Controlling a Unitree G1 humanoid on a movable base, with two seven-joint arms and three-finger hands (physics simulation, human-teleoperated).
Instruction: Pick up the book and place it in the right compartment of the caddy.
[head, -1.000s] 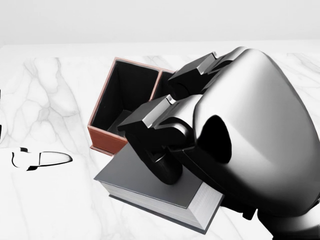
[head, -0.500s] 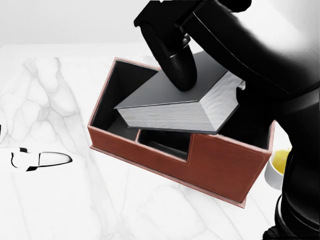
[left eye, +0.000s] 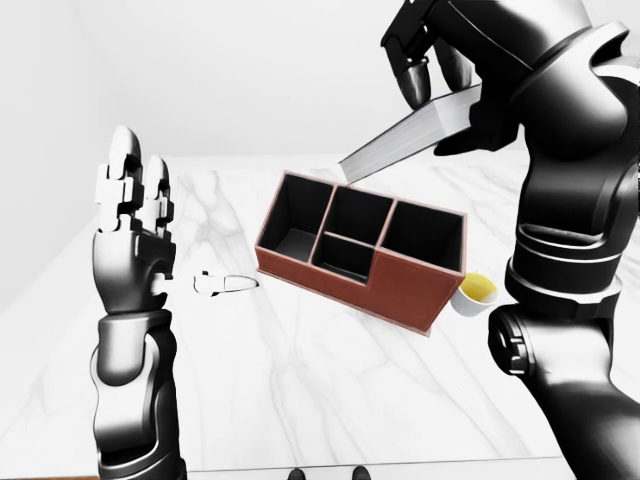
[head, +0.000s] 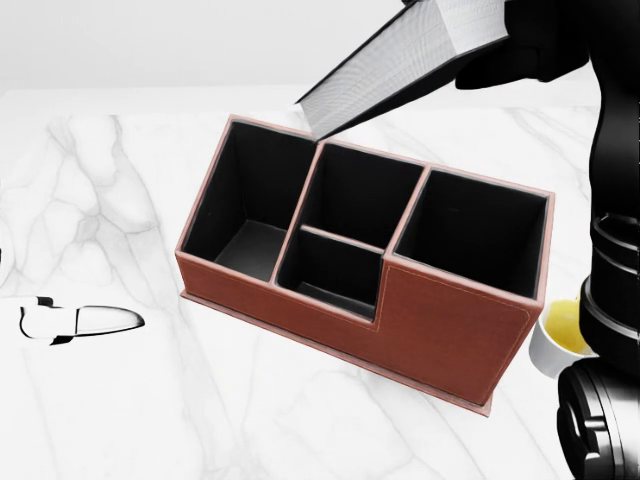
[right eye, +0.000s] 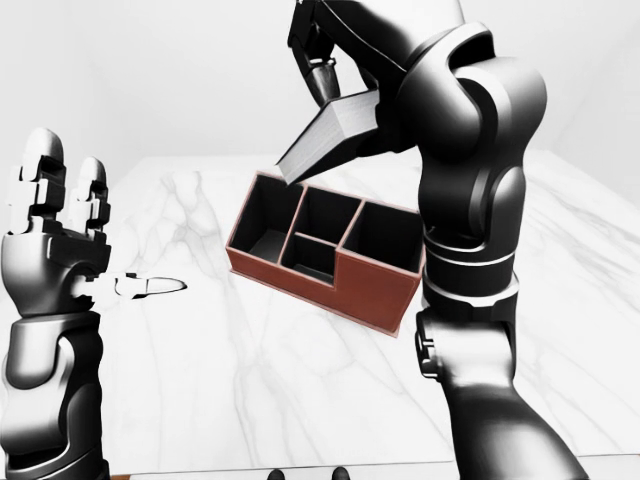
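A white marble tabletop (left eye: 330, 380) with faint grey veining fills the lower part of every view, and behind it stands a plain, pale grey wall (left eye: 250, 80) with no detail. At the far left of the left-eye view, the left hand (left eye: 132, 200) is raised upright above the table, its fingers straight and spread apart, holding nothing. Just to its right, lying flat on the marble, is a small white object with a dark outline (head: 75, 321); its shape is too unclear to name. Toward the middle of the table sits the caddy (head: 450, 325), a reddish-brown leather-look box with black inner walls, set at an angle to the table's edge. It has a tall compartment on the left, two smaller ones in the middle and a large one on the right, and all appear empty. Above the caddy, lifted clear of it, the book (head: 400, 60) hangs tilted, its white page edges showing and its lower corner pointing down toward the middle compartments. The right hand (left eye: 425, 55) closes its fingers round the book's upper end near the top of the view. At the right, partly hidden behind the right arm, just beyond the caddy's right end, a small white cup with yellow contents (left eye: 476, 291) rests on the marble.
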